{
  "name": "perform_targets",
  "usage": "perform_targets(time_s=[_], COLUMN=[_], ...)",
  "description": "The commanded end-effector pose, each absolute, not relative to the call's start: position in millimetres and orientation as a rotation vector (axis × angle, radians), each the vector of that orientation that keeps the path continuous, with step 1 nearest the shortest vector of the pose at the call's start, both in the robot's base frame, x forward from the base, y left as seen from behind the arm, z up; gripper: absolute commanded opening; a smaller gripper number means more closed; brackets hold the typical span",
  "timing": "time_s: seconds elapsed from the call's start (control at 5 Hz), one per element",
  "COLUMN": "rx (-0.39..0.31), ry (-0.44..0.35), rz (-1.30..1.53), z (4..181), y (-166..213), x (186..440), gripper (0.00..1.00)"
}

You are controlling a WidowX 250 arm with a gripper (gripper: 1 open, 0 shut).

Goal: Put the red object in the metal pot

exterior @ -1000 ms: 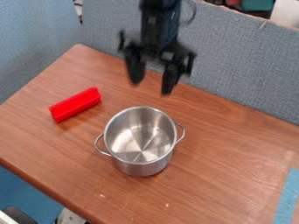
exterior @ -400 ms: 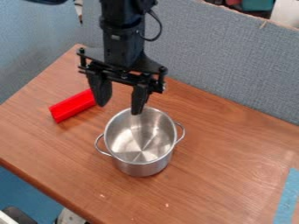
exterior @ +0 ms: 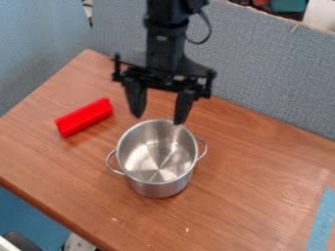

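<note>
The red object is a bright red bar lying on the wooden table at the left, untouched. The metal pot, shiny and round with two small side handles, stands empty near the table's middle. My gripper hangs pointing down just above the pot's far rim, well to the right of the red object. Its two dark fingers are spread wide and nothing is between them.
The wooden table ends in an edge at the front left. A blue-grey partition wall runs behind it. Bare tabletop lies to the right of the pot and around the red object.
The gripper swung from the table's back down and left toward the red object, then shifted right again and rolled. It stayed open; the red object and pot did not move.
</note>
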State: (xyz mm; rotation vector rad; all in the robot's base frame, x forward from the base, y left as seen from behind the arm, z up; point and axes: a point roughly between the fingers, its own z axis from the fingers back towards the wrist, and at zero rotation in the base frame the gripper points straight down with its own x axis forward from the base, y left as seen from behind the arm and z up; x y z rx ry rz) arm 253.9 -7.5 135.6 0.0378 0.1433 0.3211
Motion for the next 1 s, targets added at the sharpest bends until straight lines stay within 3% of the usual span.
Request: perform_targets(time_s=[0.0,0.4,0.6,0.8], rx=[0.017,0.005,0.027,0.049], ry=[0.09,0.118,0.165,0.151], rz=[0.367,0.47,0.286,0.152], z=[149.3,106.0,80.5,54.2], y=[-20.0,54.0,103.4,152.1], x=[285.8,271.1,276.4,288.1], gripper=[1.0,1.0,1.0,1.0])
